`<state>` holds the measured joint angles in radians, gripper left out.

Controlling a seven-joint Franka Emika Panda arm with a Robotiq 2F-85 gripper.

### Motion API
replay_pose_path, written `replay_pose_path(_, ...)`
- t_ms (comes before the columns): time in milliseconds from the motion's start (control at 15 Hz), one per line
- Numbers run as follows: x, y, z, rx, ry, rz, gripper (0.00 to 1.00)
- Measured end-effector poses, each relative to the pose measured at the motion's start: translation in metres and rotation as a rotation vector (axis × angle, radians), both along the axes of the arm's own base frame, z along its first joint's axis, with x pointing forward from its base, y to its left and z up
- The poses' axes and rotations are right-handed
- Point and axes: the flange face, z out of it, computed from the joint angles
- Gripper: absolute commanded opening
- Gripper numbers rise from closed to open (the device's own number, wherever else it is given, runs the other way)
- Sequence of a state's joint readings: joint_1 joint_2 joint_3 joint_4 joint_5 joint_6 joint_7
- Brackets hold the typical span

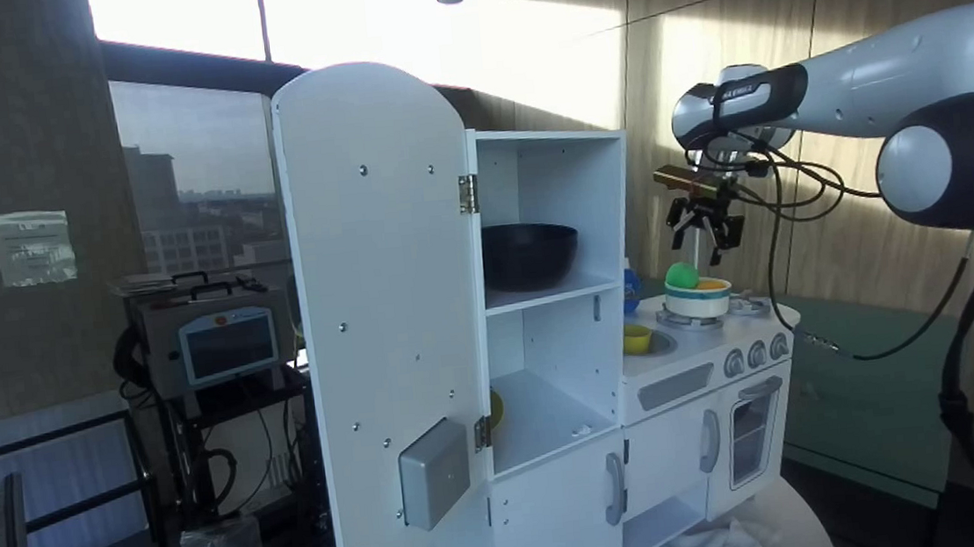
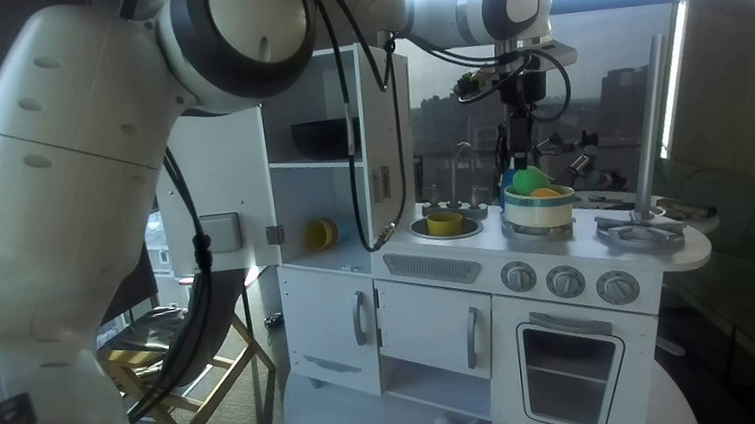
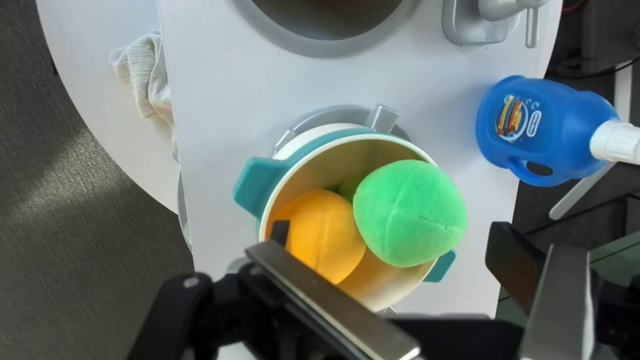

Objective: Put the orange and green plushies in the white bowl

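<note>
You've got the green plushie [image 3: 410, 215] and orange plushie [image 3: 322, 235] in the bowl [image 2: 538, 213], gripper [image 1: 697, 252] spread wide, empty, above it. They look light and squishy, so if green needs tucking, pinch the bit poking over the rim.

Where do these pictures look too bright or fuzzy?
Both exterior views: the upper window burns out to white; in an exterior view, strong light also bleaches patches of the wooden wall; wrist view: the pincer looks soft toward the bottom edge, while the green plushie and orange plushie look crisp.
</note>
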<state>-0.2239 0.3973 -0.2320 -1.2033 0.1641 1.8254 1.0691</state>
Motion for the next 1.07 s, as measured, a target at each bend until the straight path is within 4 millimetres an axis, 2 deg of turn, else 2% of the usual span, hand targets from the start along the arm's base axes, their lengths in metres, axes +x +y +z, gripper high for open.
replay_pose_path(333,0.022,-0.007,0.002,0.081,-0.053,-0.005,1.0)
replay_pose_path(600,0.032,-0.016,0.013,0.136,-0.088,-0.012,1.0)
replay_pose_path(867,0.039,-0.001,0.034,0.145,-0.123,0.026,1.0)
replay_pose_path(1067,0.036,0.014,0.054,0.14,-0.135,0.06,1.0)
